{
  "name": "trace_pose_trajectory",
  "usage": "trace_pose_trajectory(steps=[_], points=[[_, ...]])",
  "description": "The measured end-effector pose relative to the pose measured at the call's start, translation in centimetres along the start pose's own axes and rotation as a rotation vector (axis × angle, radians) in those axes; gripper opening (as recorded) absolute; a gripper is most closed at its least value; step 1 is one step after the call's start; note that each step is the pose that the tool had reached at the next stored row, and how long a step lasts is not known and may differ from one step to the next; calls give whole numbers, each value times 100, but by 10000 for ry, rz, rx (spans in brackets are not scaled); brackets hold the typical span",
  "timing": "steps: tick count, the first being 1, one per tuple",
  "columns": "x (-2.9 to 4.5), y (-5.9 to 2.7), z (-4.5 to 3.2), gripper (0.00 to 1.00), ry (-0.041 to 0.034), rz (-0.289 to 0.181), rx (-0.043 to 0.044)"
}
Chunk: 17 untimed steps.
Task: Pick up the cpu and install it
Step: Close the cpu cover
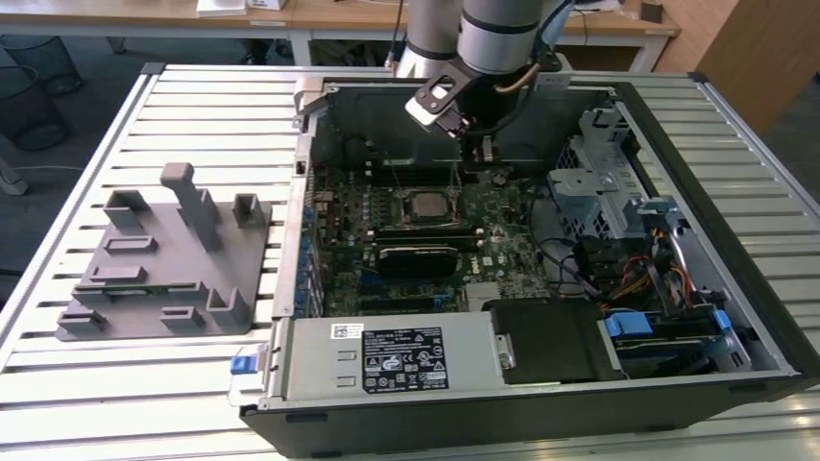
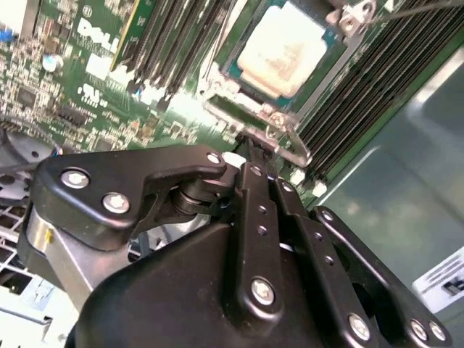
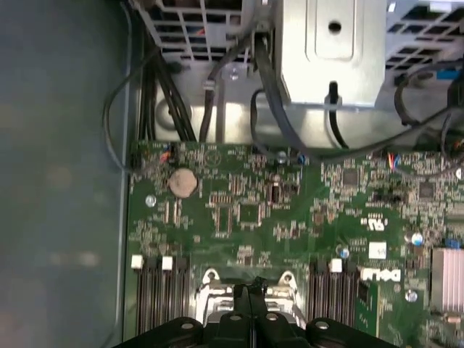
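Filling case front: power supply (image 1: 384, 360), in the open computer case (image 1: 513, 415) on the slatted tabletop (image 1: 129, 384).
fixture (image 1: 154, 279): grey plastic, beside the case on the exterior view's left.
cpu (image 1: 421, 204): lying flat in the motherboard socket, mid-case, silvery top up.
claw (image 1: 483, 158): fingers pressed together, gripping nothing, above the board at the cpu socket's right-hand end on the exterior view.
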State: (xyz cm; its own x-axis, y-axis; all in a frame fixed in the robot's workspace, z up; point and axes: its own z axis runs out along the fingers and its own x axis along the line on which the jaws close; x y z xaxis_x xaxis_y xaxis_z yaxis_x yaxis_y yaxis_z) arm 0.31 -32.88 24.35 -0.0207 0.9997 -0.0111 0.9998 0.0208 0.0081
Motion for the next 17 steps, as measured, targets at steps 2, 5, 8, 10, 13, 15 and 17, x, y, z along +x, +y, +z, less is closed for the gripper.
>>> trace_pose_trajectory(steps=[2, 5, 8, 10, 13, 15, 17], points=[[1, -49, 0, 11, -1, 0, 1], [3, -125, 2, 11, 0, 0, 1], [4, -162, 5, 11, -1, 1, 1], [4, -176, 9, 11, 2, 0, 4], [-8, -225, 19, 11, -1, -1, 15], [-22, -266, 27, 11, -2, 1, 17], [-36, -325, 35, 11, 0, 1, 17]])
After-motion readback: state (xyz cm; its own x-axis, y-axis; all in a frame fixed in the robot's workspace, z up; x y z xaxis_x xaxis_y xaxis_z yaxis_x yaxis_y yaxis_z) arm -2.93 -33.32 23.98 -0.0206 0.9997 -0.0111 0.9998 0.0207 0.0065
